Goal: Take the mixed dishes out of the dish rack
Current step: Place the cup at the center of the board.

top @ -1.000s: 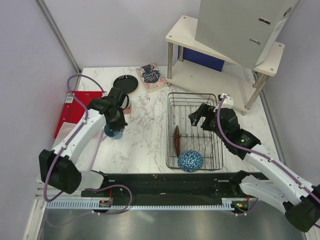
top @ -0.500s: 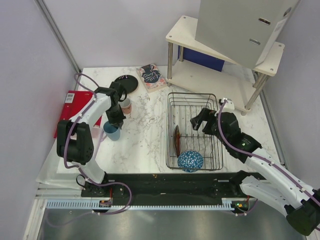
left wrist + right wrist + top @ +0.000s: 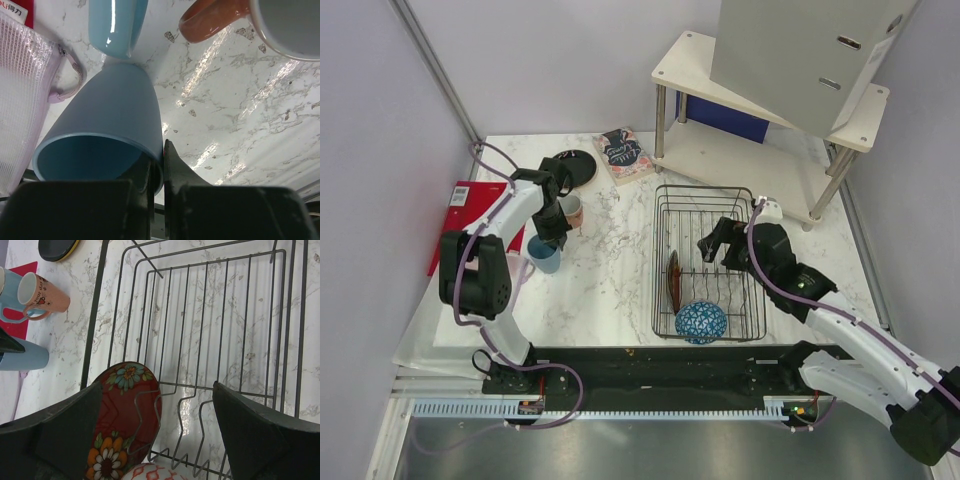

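While a light-blue cup (image 3: 100, 120) is gripped by the rim in the left tool (image 3: 157, 162) outside the dish rack (image 3: 95, 315), a floral plate (image 3: 117, 425) and patterned bowl (image 3: 701, 322) are left inside it beneath the open right tool (image 3: 718, 242).

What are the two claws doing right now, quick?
Left gripper: closed, pinching the rim of a light-blue cup.
Right gripper: open, holding nothing, over the dish rack.

White marble-look tabletop (image 3: 620, 270) fills the middle of the overhead frame. Upper right: a white two-tier shelf with metal legs (image 3: 685, 65), big grey box file (image 3: 800, 55) tilted on top, dark blue box (image 3: 725, 117) between the tiers. Square patterned booklet (image 3: 623, 152) just left of it. Flat red folder (image 3: 450, 235) at the left edge. See-through mesh pouch (image 3: 20, 75) at the left of the left wrist view.
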You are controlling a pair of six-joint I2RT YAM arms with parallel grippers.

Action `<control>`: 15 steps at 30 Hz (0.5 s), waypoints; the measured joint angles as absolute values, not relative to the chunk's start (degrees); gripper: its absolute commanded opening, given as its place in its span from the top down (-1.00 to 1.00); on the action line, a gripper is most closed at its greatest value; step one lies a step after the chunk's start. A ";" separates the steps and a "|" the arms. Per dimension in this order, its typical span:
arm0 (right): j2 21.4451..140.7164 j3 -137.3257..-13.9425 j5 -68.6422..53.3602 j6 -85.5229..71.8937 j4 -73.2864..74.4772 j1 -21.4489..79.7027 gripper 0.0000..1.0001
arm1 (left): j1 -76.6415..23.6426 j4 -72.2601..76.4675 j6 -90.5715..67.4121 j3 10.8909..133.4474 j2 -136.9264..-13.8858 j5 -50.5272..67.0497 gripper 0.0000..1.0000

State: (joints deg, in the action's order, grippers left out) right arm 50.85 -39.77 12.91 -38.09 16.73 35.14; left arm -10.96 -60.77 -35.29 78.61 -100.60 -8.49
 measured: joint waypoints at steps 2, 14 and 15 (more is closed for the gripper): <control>51.29 -39.77 12.40 -38.02 16.64 35.14 -0.96 | -10.96 -60.66 -35.31 78.70 -100.73 -8.62 0.87; 51.70 -39.72 11.20 -37.19 16.29 35.14 -0.96 | -10.96 -58.46 -35.14 77.49 -98.96 -8.43 -0.02; 51.70 -39.72 11.20 -37.19 16.29 35.14 -0.96 | -10.94 -58.28 -35.11 77.45 -98.43 -8.36 -0.23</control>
